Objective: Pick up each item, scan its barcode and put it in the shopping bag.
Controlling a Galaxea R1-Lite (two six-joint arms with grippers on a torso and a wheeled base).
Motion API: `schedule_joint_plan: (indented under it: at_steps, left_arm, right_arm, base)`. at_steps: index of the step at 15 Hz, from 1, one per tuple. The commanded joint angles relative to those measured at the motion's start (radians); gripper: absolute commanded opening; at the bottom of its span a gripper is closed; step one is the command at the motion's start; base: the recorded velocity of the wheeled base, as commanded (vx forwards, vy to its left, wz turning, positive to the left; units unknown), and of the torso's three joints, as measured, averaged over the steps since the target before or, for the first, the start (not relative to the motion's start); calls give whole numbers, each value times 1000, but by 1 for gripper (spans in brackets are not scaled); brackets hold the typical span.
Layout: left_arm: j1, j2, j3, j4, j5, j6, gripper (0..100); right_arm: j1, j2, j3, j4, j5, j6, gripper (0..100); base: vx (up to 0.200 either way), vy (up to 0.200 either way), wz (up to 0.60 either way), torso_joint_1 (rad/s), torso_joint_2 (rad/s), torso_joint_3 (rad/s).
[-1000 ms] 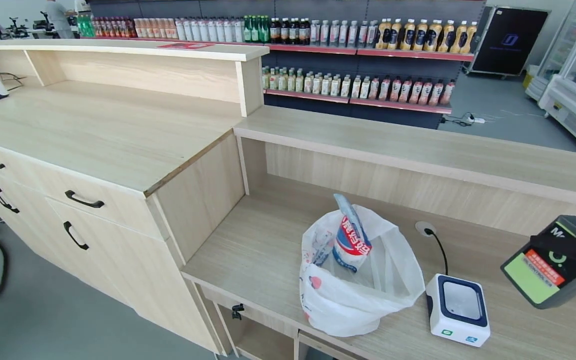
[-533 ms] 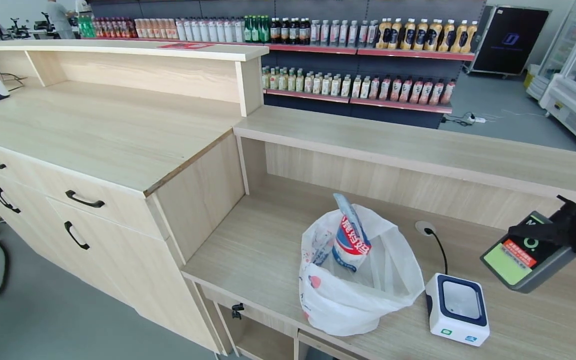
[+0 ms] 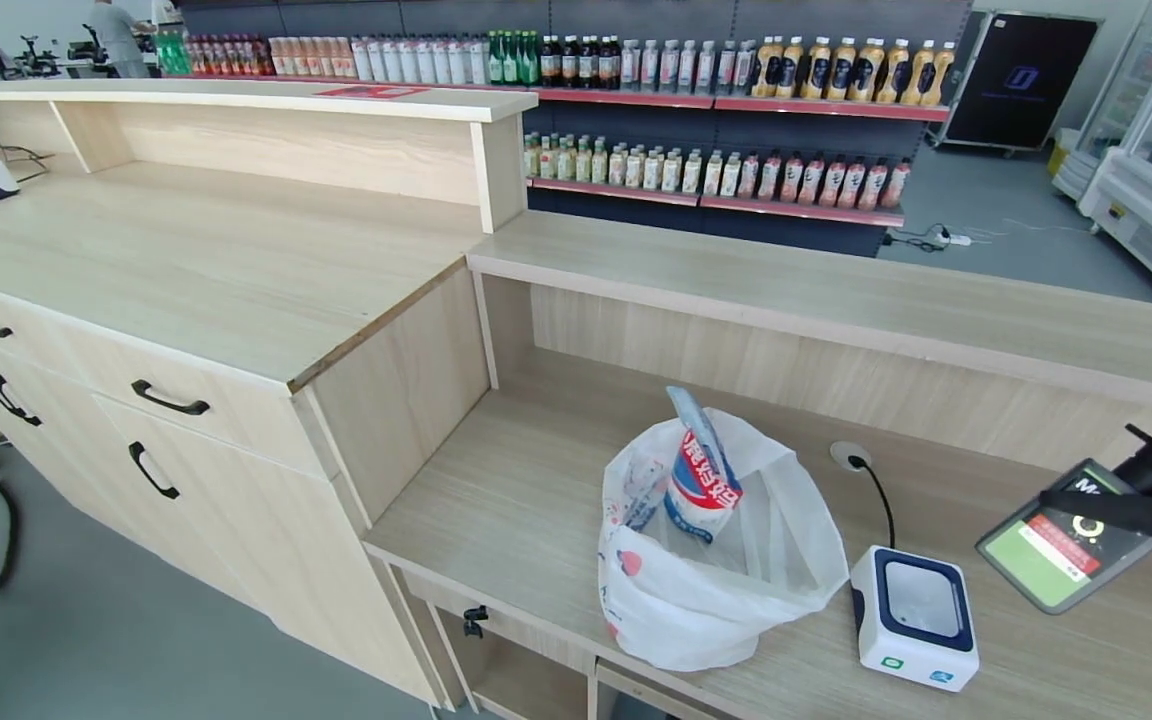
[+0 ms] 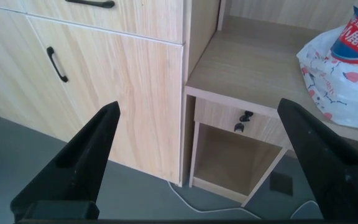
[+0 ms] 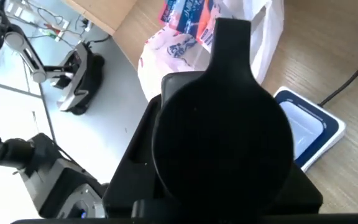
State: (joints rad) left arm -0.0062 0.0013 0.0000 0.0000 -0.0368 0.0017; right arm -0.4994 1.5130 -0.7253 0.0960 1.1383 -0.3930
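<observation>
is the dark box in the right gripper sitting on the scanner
No, the right gripper holds the dark box off to the side of the scanner, clearly apart from it.

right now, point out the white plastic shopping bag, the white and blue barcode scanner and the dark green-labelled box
white plastic shopping bag [image 3: 696,620]: head view, on its front wall.
white and blue barcode scanner [image 3: 924,600]: head view, on its top window.
dark green-labelled box [image 3: 1031,562]: head view, on the green label.

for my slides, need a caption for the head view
The right gripper holds a dark box over the counter near the scanner and shopping bag.
</observation>
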Motion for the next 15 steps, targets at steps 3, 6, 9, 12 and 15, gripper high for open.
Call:
schedule_joint_plan:
  at_steps: [3,6,9,12,15]
  left_arm:
    - [0,0,0,0,0,0,100]
    - [0,0,0,0,0,0,100]
    - [0,0,0,0,0,0,100]
    - [0,0,0,0,0,0,100]
    - [0,0,0,0,0,0,100]
  right_arm:
    - [-61,147,4,4,74,-127,0]
    - [-61,153,20,4,78,-144,0]
    - [-62,179,44,8,78,-210,0]
    - [-68,243,18,30,80,-288,0]
    - [-62,271,17,31,80,-331,0]
  base:
    - [0,0,0,0,0,0]
    - [0,0,0,0,0,0]
    - [0,0,0,0,0,0]
    - [0,0,0,0,0,0]
    - [0,0,0,0,0,0]
